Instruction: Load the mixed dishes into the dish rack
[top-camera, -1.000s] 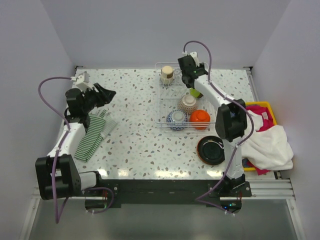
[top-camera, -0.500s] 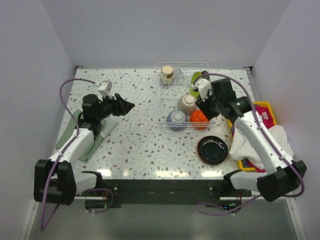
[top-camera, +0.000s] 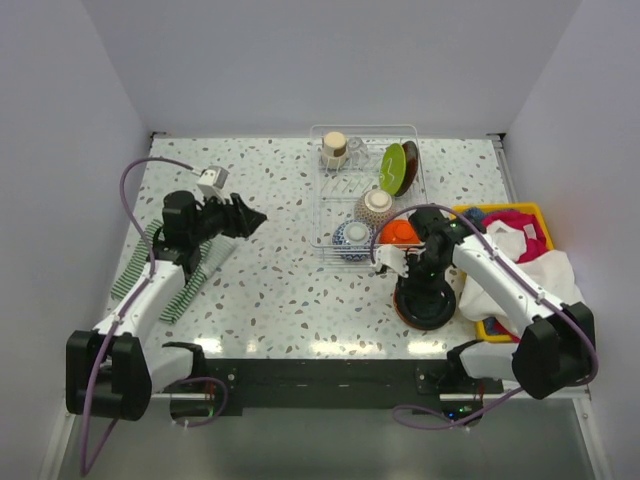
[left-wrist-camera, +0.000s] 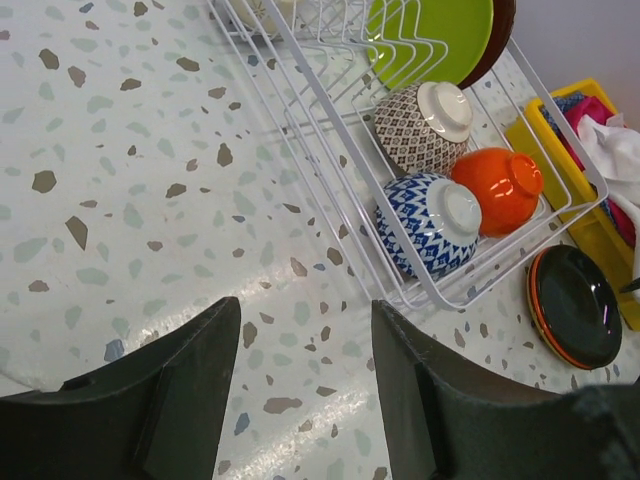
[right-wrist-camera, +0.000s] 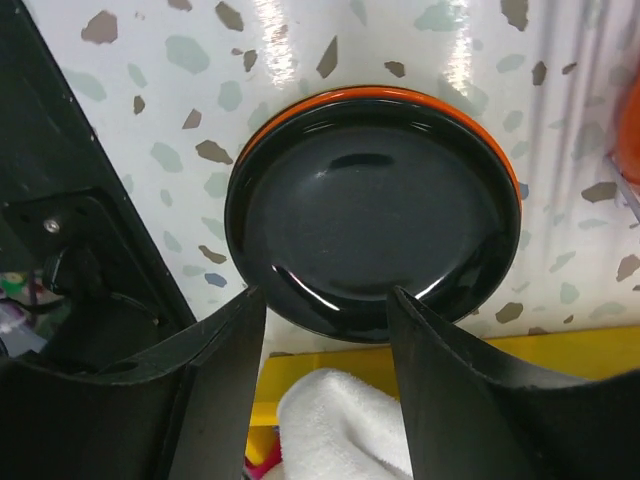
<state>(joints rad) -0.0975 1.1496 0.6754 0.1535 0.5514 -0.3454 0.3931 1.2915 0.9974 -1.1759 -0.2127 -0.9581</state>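
The dish rack (top-camera: 318, 200) holds a beige cup (top-camera: 334, 148), an upright lime green plate (top-camera: 393, 168) with a dark red plate (top-camera: 411, 165) behind it, a brown-patterned bowl (top-camera: 377, 206), a blue-white bowl (top-camera: 352, 238) and an orange bowl (top-camera: 400, 234). A black plate (top-camera: 428, 305) with an orange rim lies flat on the table in front of the rack. My right gripper (top-camera: 415, 283) hangs open over it; in the right wrist view its fingers straddle the black plate (right-wrist-camera: 372, 205) at the near rim, right gripper (right-wrist-camera: 325, 297) holding nothing. My left gripper (top-camera: 250, 215) is open and empty above bare table, left gripper (left-wrist-camera: 305, 310).
A green-white striped cloth (top-camera: 165, 275) lies at the table's left edge under the left arm. A yellow bin (top-camera: 510, 212) of coloured cloths and a white towel (top-camera: 535, 285) sit right of the black plate. The rack's near corner (left-wrist-camera: 440, 298) lies just ahead of the left fingers.
My right arm swung from the back of the rack down to the black plate, jaws narrowing slightly. The lime green and dark red plates now stand uncovered in the rack. My left gripper shifted right.
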